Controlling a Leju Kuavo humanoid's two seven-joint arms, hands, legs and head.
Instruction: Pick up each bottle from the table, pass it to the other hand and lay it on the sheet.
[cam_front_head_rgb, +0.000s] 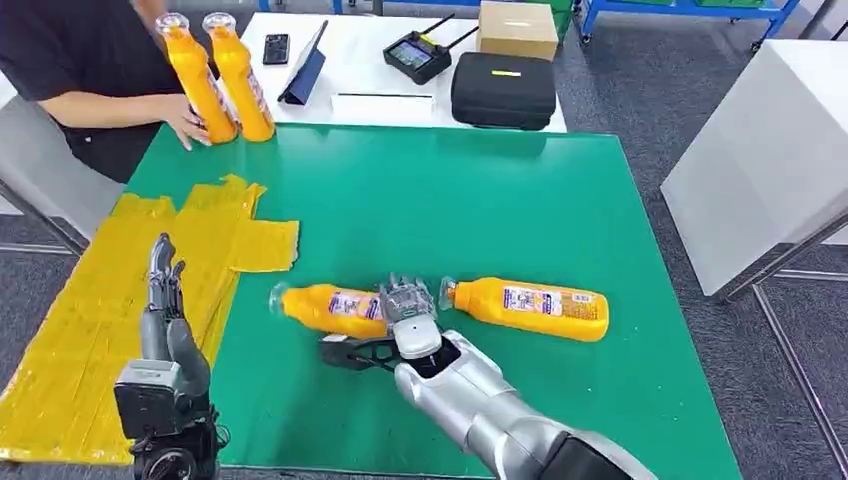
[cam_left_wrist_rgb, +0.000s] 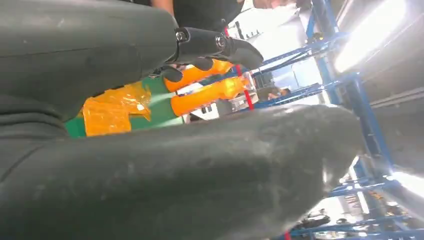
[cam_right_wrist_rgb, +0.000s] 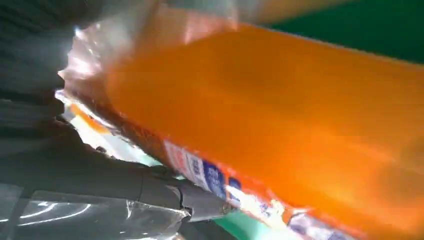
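Table (cam_front_head_rgb: 480, 200), green-topped, carries the bottles, and the yellow sheet (cam_front_head_rgb: 90, 320) covers its left part, crumpled and patched from several pieces; it is where each bottle must end up lying. Beyond it a white table (cam_front_head_rgb: 370, 60) holds a black case (cam_front_head_rgb: 503, 90), a cardboard box (cam_front_head_rgb: 517, 28), a handheld controller (cam_front_head_rgb: 418, 55), a tablet (cam_front_head_rgb: 305, 70) and a phone (cam_front_head_rgb: 276, 48).

A person (cam_front_head_rgb: 70, 70) at the far left corner steadies two upright bottles (cam_front_head_rgb: 220, 75) with one hand, probably the next supply.

Two more bottles lie flat near the middle of the table. The right hand (cam_front_head_rgb: 408, 310) is laid over the nearer bottle (cam_front_head_rgb: 325, 308), fingers on its labelled body; the right wrist view shows the orange body pressed close against the palm, so I judge it gripped or just about to be, with the bottle apparently not lifted off the table. The other lying bottle (cam_front_head_rgb: 530, 305) sits just beside the hand, cap toward it, untouched.

The left hand (cam_front_head_rgb: 163, 290) stands over the sheet, fingers upright and fairly straight, holding nothing, seemingly waiting for the handover.

Both lying bottles have white-and-blue labels; the print is too small to read.
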